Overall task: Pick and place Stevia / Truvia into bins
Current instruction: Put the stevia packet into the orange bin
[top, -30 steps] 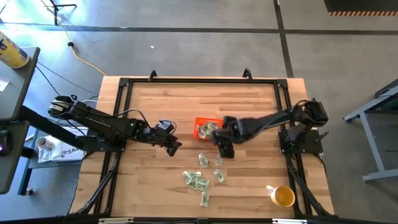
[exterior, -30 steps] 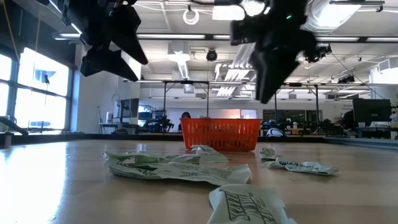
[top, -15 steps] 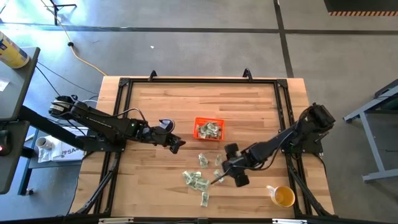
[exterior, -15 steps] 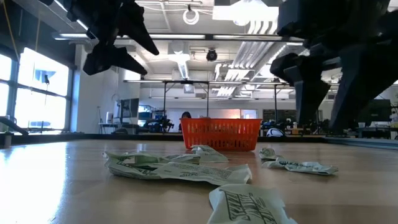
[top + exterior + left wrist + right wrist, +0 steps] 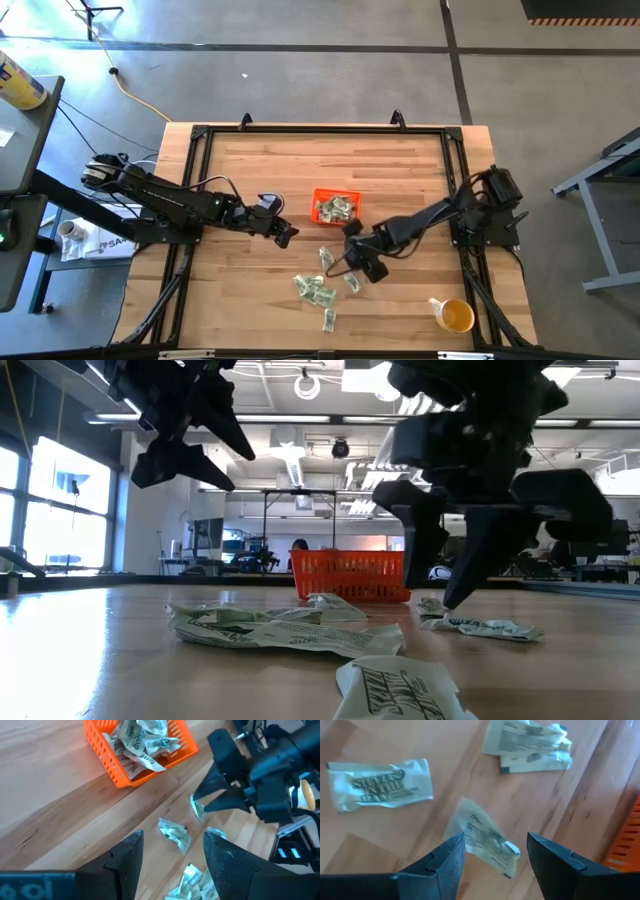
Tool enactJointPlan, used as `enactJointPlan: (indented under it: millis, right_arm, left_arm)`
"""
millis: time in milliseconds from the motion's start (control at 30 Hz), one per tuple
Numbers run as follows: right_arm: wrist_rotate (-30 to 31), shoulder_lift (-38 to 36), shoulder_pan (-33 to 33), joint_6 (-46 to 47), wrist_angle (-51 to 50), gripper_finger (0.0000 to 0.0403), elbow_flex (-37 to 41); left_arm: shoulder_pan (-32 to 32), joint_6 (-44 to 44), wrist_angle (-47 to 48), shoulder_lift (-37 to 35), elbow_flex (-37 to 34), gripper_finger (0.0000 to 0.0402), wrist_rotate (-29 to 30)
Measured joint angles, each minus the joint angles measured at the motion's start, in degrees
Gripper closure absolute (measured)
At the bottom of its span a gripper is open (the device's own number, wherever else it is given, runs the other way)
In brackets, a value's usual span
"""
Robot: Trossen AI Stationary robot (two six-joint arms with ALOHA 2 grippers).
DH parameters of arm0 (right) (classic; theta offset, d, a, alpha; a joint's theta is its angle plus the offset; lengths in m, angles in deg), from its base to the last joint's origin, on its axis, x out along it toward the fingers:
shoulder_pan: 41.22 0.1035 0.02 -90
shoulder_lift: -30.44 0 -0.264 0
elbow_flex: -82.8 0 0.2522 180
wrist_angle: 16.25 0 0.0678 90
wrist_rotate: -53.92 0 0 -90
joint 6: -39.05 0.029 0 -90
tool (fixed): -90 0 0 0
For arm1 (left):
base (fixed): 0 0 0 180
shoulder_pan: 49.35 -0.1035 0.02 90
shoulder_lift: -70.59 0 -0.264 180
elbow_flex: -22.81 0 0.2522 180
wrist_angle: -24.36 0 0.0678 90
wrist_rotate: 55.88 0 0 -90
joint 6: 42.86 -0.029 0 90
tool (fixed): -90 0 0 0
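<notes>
The orange bin [image 5: 337,207] sits mid-table with several green-and-white packets [image 5: 142,742] inside. More packets lie flat on the wood nearer the near edge [image 5: 316,292]. My right gripper [image 5: 348,266] is low over the table just near-side of the bin, open. Its fingers stand either side of a crumpled packet [image 5: 482,836] without touching it, and the left wrist view shows that packet [image 5: 198,809] between them too. My left gripper [image 5: 284,234] hangs open in the air left of the bin.
A yellow mug [image 5: 455,316] stands by the near right corner. Loose packets [image 5: 380,785] [image 5: 530,745] lie around the right gripper, one close to the low camera [image 5: 400,690]. A black frame rims the table [image 5: 320,128]. Bare wood spreads beyond the bin.
My right gripper swung from beside the bin toward the near edge, then came back a little toward the bin and dropped low over a loose packet. The left arm barely moved. The packets lie as before.
</notes>
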Motion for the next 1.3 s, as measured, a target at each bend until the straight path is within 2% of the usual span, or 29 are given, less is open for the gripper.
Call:
enactJointPlan:
  millis: [133, 367, 467, 633, 800, 933, 1100, 1200, 1300]
  right_arm:
    - [-4.64, 0.23, -2.68, -1.12, -0.08, 0.0198, 0.42]
    - [-6.30, 0.51, -4.26, 1.45, -3.63, 0.0204, 0.46]
    - [-6.20, 0.46, -4.19, 6.23, -6.01, 0.0215, 0.44]
    - [-6.33, 0.42, -4.19, 13.96, -8.22, 0.0261, 0.42]
    - [-5.66, -0.33, -4.17, 21.71, -8.18, 0.0338, 0.45]
    - [-1.73, -4.10, -4.19, 27.29, -9.26, 0.0391, 0.62]
    - [4.89, -12.73, -5.38, 34.96, -9.39, 0.0381, 0.55]
    - [10.23, -16.66, -7.92, 37.29, -7.35, 0.0393, 0.51]
    - [9.89, -16.65, -12.14, 36.38, -2.40, 0.0392, 0.44]
  left_arm:
    - [0.00, -0.27, 0.30, 0.22, -0.01, 0.0160, 0.03]
    - [0.00, -0.40, 0.28, 0.22, -0.01, 0.0160, 0.08]
    - [0.00, -0.40, 0.28, 0.22, -0.01, 0.0160, 0.10]
    - [0.00, -1.55, 0.30, 0.22, -0.01, 0.0160, 0.10]
    - [0.00, -2.06, 0.31, 0.22, -0.01, 0.0160, 0.10]
    - [0.00, -2.51, 0.31, 0.22, -0.01, 0.0160, 0.07]
    - [0.00, -3.92, 0.31, 0.22, -0.01, 0.0160, 0.12]
    - [-0.02, -3.94, 0.35, 0.22, -0.01, 0.0160, 0.64]
    - [-0.02, -4.00, 0.32, 0.22, -0.01, 0.0160, 1.64]
